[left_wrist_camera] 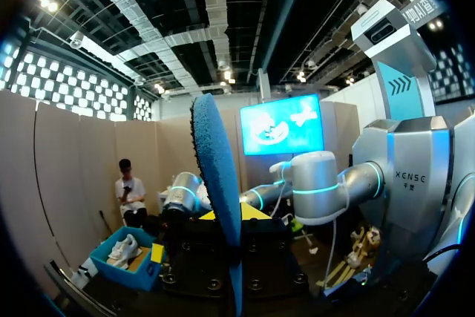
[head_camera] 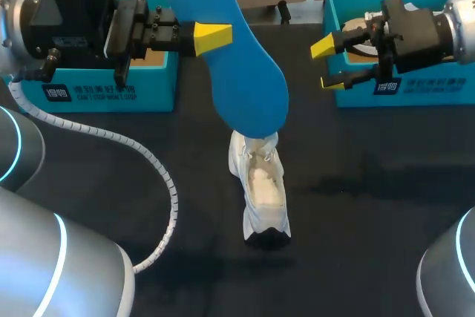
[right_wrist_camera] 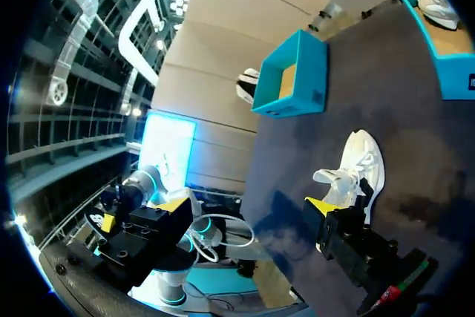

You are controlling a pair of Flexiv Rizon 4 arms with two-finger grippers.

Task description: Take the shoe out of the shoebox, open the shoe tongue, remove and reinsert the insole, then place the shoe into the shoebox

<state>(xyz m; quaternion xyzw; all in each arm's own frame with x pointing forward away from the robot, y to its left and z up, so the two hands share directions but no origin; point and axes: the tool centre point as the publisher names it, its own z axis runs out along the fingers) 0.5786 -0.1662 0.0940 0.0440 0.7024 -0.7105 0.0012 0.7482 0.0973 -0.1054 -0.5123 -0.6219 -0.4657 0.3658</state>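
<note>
My left gripper (head_camera: 211, 35) is raised above the table's back middle, shut on a blue insole (head_camera: 236, 64) that hangs tip-down over the shoe. In the left wrist view the insole (left_wrist_camera: 219, 176) stands edge-on between the fingers of my left gripper (left_wrist_camera: 231, 214). A white shoe (head_camera: 261, 183) lies on the black table, toe toward the back, its mouth wide. My right gripper (head_camera: 328, 63) hovers open and empty in front of the right blue shoebox (head_camera: 415, 87). From the right wrist view, the shoe (right_wrist_camera: 358, 172) lies just beyond my right gripper (right_wrist_camera: 246, 207).
A second blue box (head_camera: 141, 83) stands at the back left behind my left arm. The right shoebox holds another white shoe (head_camera: 364, 46). A grey corrugated cable (head_camera: 152, 165) trails across the table's left part.
</note>
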